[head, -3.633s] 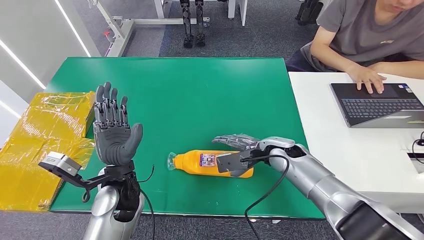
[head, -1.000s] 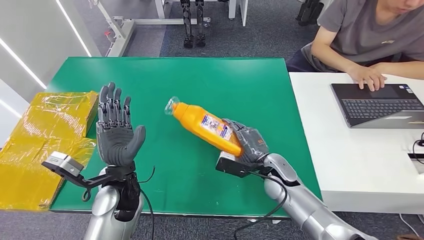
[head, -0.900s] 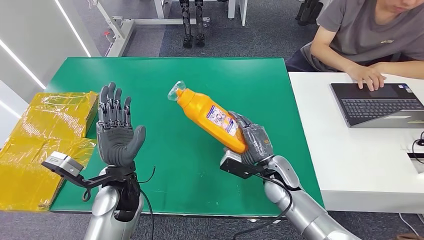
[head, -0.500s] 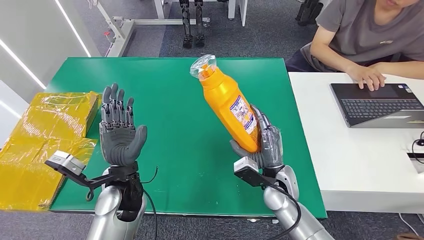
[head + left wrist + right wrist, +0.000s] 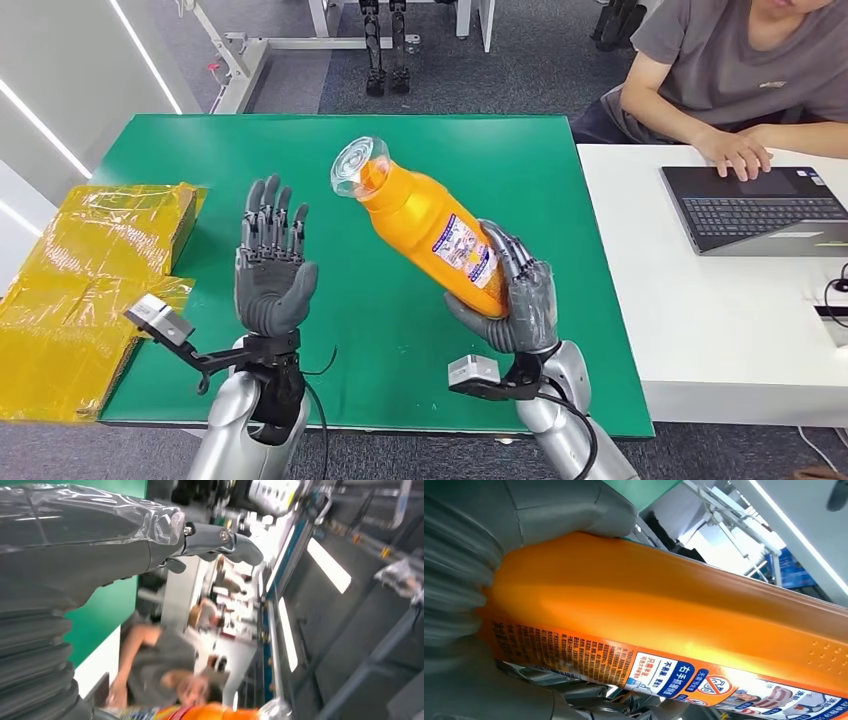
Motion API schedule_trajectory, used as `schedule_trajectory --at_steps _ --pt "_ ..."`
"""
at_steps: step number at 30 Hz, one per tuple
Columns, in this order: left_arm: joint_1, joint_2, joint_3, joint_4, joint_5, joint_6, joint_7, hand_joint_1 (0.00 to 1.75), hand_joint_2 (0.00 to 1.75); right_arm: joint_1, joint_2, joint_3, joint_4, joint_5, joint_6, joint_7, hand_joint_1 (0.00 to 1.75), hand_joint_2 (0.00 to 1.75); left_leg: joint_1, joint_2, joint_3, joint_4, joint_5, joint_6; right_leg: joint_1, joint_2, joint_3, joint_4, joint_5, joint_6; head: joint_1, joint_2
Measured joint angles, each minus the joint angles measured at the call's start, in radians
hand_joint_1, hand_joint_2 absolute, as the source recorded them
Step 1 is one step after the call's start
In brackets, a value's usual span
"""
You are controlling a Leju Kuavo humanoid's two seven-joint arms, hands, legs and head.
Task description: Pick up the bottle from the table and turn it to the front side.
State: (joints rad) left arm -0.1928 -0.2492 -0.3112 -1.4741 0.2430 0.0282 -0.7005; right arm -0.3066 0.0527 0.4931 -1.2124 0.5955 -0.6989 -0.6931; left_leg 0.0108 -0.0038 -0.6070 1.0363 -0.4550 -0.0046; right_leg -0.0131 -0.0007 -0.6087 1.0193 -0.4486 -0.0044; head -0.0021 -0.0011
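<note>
Left hand (image 5: 272,275) is up over the near-left part of the green table (image 5: 300,160), palm facing the head camera, fingers spread and straight, holding nothing. Left wrist view shows the same hand (image 5: 75,555) with nothing between thumb and fingers, and the orange bottle (image 5: 210,713) just peeks in at that picture's edge, blurred

Further left, on the table's left end, sit yellow wrapped packages (image 5: 80,290)

Bottle (image 5: 425,225) is lifted clear of the table, over its middle. Long axis runs diagonal: base low and toward the robot's right, clear cap (image 5: 358,165) high and toward the far left, mouth end tipped up toward the head camera. Blue and white label (image 5: 467,250) sits on the lower body, facing up and to the right

Right hand (image 5: 512,295) grips the bottle at its base end, thumb on the near side, fingers wrapped round the far side over the label's edge. Right wrist view: orange body (image 5: 664,615) pressed into the palm, printed label (image 5: 684,677) facing the fingers, thumb (image 5: 569,510) on the opposite side

Right of the green table is a white table (image 5: 700,300) with an open laptop (image 5: 760,208). Person in a grey shirt (image 5: 740,60) sits behind it, one hand (image 5: 738,157) at the laptop's far edge
</note>
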Motion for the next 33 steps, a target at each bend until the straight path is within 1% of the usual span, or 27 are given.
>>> schedule_trajectory --at_steps 4,7,13,21,23,27,33 --pt "-0.015 0.017 -0.064 0.080 0.040 -0.126 0.047 0.00 1.75 0.034 0.011 -0.013 -0.010 0.009 0.000 0.053 1.75 1.75 0.000 0.000 0.000 0.000 0.000 0.000 0.000 0.000 0.000 0.000 0.000 0.000 0.000 0.000" --pt "-0.030 0.025 -0.085 0.114 0.047 -0.168 0.063 0.00 1.75 0.038 0.006 -0.001 -0.010 0.017 0.002 0.079 1.75 1.75 0.000 0.000 0.000 0.000 0.000 0.000 0.000 0.000 0.000 0.000 0.000 0.000 0.000 0.000" --pt "-0.055 0.038 -0.109 0.159 0.053 -0.187 0.070 0.00 1.75 0.037 -0.002 0.036 -0.010 0.028 0.014 0.097 1.75 1.75 0.000 0.000 0.000 0.000 0.000 0.000 0.000 0.000 0.000 0.000 0.000 0.000 0.000 0.000" --pt "-0.061 0.044 -0.113 0.183 0.053 -0.190 0.070 0.00 1.75 0.036 -0.009 0.049 -0.010 0.030 0.017 0.100 1.75 1.75 0.000 0.000 0.000 0.000 0.000 0.000 0.000 0.000 0.000 0.000 0.000 0.000 0.000 0.000" --pt "-0.062 0.046 -0.114 0.187 0.054 -0.191 0.070 0.00 1.75 0.032 -0.011 0.058 -0.009 0.042 0.049 0.123 1.75 1.75 0.000 0.000 0.000 0.000 0.000 0.000 0.000 0.000 0.000 0.000 0.000 0.000 0.000 0.000" --pt "-0.087 0.049 -0.116 0.205 0.066 -0.196 0.070 0.00 1.75 0.017 -0.016 0.091 0.004 0.087 0.182 0.194 1.75 1.75 0.000 0.000 0.000 0.000 0.000 0.000 0.000 0.000 0.000 0.000 0.000 0.000 0.000 0.000" --pt "-0.114 0.056 -0.116 0.245 0.077 -0.199 0.061 0.00 1.75 0.001 -0.021 0.116 0.021 0.111 0.271 0.222 1.75 1.75 0.000 0.001 0.000 0.000 0.000 0.000 0.000 0.001 0.000 0.000 0.000 0.000 0.000 0.000"
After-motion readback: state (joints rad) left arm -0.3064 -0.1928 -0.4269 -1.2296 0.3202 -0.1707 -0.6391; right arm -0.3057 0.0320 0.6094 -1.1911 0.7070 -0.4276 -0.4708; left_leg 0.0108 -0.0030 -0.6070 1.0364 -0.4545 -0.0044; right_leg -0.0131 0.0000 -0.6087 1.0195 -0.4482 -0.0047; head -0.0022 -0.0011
